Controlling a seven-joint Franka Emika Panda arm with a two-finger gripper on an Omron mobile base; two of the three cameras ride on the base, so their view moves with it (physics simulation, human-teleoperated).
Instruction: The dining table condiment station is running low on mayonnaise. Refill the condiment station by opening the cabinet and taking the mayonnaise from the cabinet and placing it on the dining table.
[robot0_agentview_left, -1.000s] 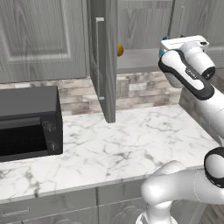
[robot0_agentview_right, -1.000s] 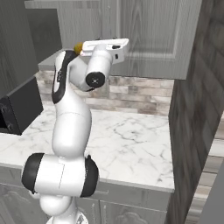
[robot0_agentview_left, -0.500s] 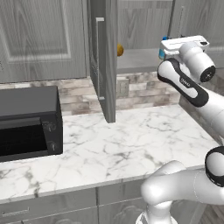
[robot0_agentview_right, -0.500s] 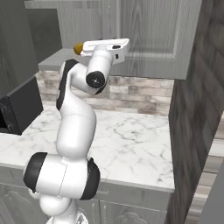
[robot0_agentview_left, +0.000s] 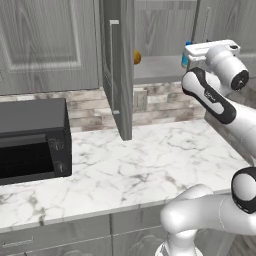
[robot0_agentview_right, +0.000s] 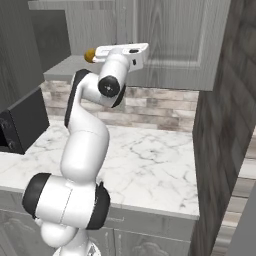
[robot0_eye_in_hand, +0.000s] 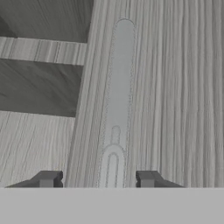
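1. Left base view: your cabinet's (robot0_agentview_left: 118, 65) left door already stands open; the mayonnaise (robot0_agentview_left: 186, 54) sits on its shelf, just behind the wrist, with a round orange item (robot0_agentview_left: 136, 57) further left.
2. Right base view: the arm reaches up at the right door. Nothing has been fetched yet.
3. Hand view: the claw (robot0_eye_in_hand: 97, 179) is spread, empty, straddling the bar handle (robot0_eye_in_hand: 119, 100). Opening, grabbing and delivery remain.

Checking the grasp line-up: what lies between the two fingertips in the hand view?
In the hand view, the slim bar handle of the cabinet runs up between the open gripper's fingertips; nothing else lies there.
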